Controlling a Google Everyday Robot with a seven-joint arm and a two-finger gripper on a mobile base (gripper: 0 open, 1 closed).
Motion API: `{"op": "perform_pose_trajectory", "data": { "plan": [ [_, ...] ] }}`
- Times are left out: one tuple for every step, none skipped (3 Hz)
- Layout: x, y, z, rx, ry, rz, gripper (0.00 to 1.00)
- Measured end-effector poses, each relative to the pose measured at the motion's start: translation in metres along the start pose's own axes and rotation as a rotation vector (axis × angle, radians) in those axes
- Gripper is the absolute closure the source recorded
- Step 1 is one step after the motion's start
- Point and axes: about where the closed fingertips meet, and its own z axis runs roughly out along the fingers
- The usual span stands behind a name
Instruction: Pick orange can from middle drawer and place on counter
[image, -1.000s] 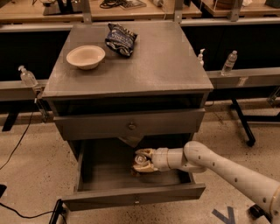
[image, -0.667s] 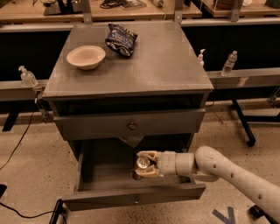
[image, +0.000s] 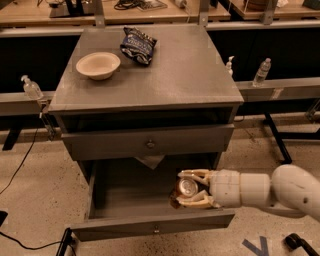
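Note:
The orange can (image: 184, 190) is in my gripper (image: 189, 189), tilted with its silver lid facing up toward the camera. The pale fingers (image: 194, 174) close on it from both sides. It hangs just above the right side of the open middle drawer (image: 125, 195), a wide shallow dark-grey box with a low front panel and a tiny knob (image: 156, 230). My white arm (image: 280, 192) reaches in from the lower right. The grey counter (image: 185, 70) is the cabinet top above.
A beige bowl (image: 98, 65) and a dark snack bag (image: 138, 45) lie on the counter's back left. The shut upper drawer with a round knob (image: 149, 144) overhangs the open one. Clear bottles (image: 262, 72) stand on the side rails.
My gripper has lifted the can well up and drawn it toward the drawer's front right; the can now tilts with its lid showing.

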Motion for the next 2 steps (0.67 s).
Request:
{"op": "perform_pose_trajectory", "data": {
  "plan": [
    [-0.053,-0.033,-0.059,0.015,0.056,0.045,1.00],
    [-0.142,-0.102,-0.118,0.066,0.143,0.089,1.00]
  ]
}}
